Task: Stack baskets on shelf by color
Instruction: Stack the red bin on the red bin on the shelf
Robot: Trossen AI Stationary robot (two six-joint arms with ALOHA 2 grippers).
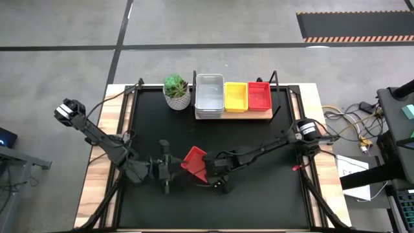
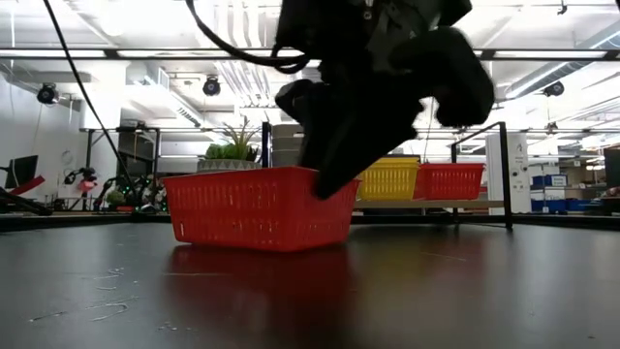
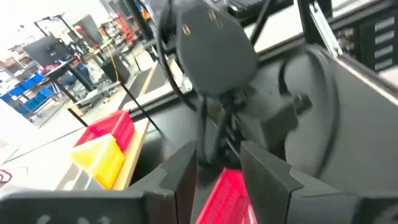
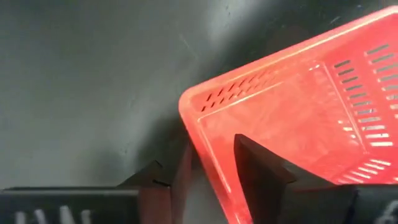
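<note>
Your right gripper [image 4: 202, 171] is sitting at the lower centre of the high view, its fingers [image 4: 264, 168] straddling one wall of the red basket [image 1: 194, 162], one inside and one outside, though you cannot tell whether they are clamping it yet. Your left gripper [image 1: 169, 169] is waiting just left of that basket on the table [image 1: 259, 194], fingers parted and holding nothing. Toward the top centre, the shelf [image 1: 249, 115] is carrying white-grey baskets [image 1: 209, 96], a yellow basket [image 1: 235, 96] and another red one [image 1: 259, 95] side by side.
</note>
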